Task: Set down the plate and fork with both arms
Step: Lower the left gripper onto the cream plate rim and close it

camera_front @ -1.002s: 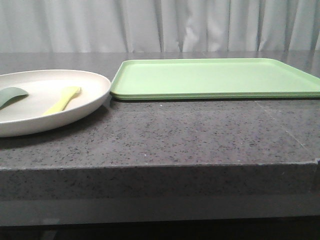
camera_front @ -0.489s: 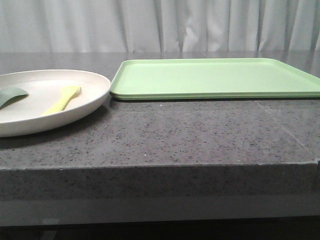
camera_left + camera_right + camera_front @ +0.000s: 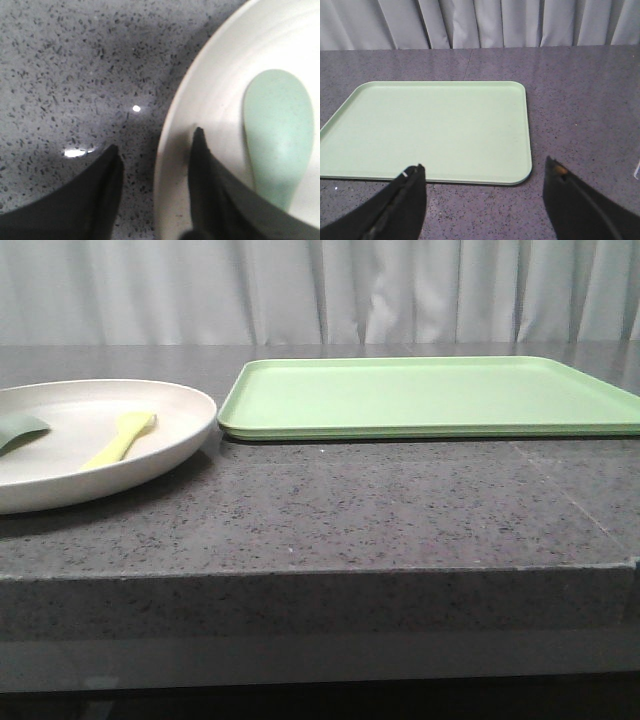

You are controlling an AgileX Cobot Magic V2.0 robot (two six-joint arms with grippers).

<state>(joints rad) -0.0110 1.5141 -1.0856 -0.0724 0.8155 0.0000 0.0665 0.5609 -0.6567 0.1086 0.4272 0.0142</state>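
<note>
Plate (image 3: 60,455) sits on the bench (image 3: 330,510) left of the green tray (image 3: 430,395), fork (image 3: 120,438) inside. Left hand (image 3: 152,155) straddles its rim, fingers apart; right hand (image 3: 482,175) open, empty. Next: close, lift level.

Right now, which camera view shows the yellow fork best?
The front view: the fork lies whole inside the plate, beside a pale green utensil. The left wrist view shows only the plate's rim, the green utensil and the left gripper, not the fork. The right wrist view shows only the tray.
</note>
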